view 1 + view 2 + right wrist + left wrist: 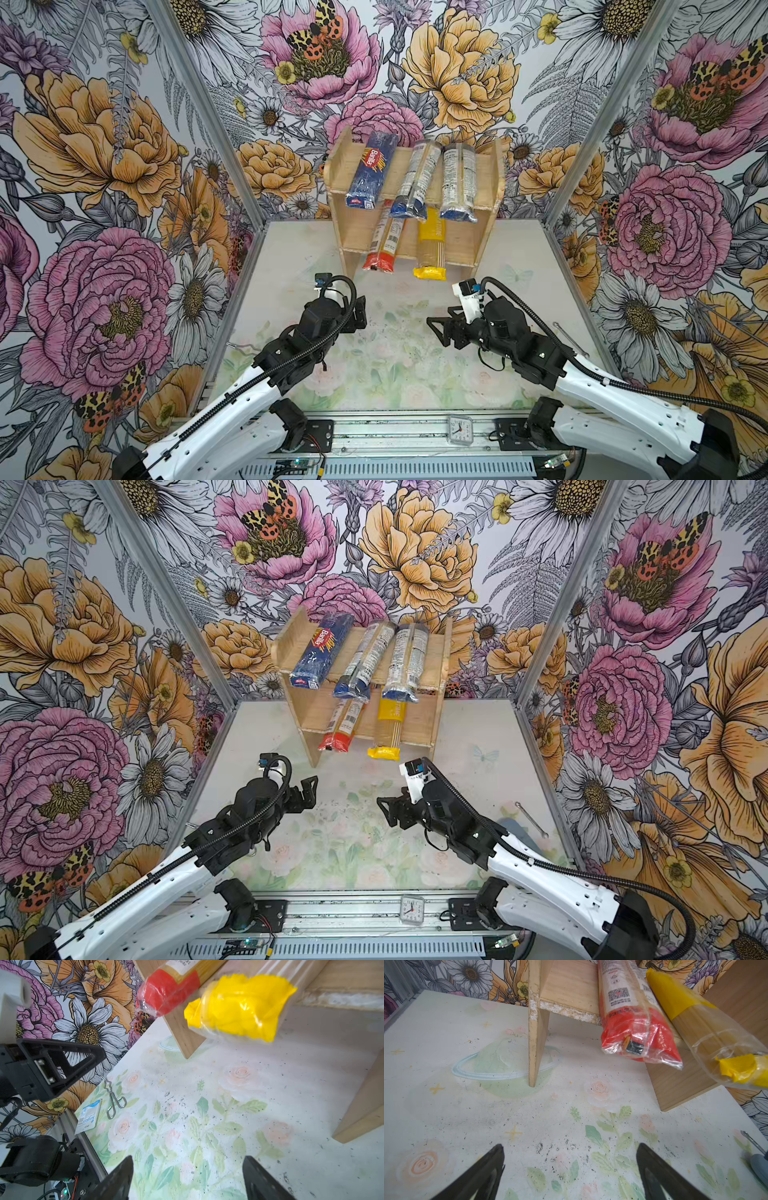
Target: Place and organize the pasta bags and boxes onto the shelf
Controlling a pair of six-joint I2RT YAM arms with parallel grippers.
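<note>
Spaghetti packs (368, 174) overhang the pale wooden shelf (498, 174); left claw (570, 1147) and right claw (188, 1158) gape empty.

worktop (395, 374): pale, printed with faded roses and green leaves, speckled with dark marks
walls (104, 166): bold floral wallpaper with spotted moths
clock (460, 430): small, white-faced, on the front metal rail (395, 428)
tongs (113, 1097): thin wire, lying flat near the worktop's edge, just beside a white-and-blue sachet (88, 1116)
</note>
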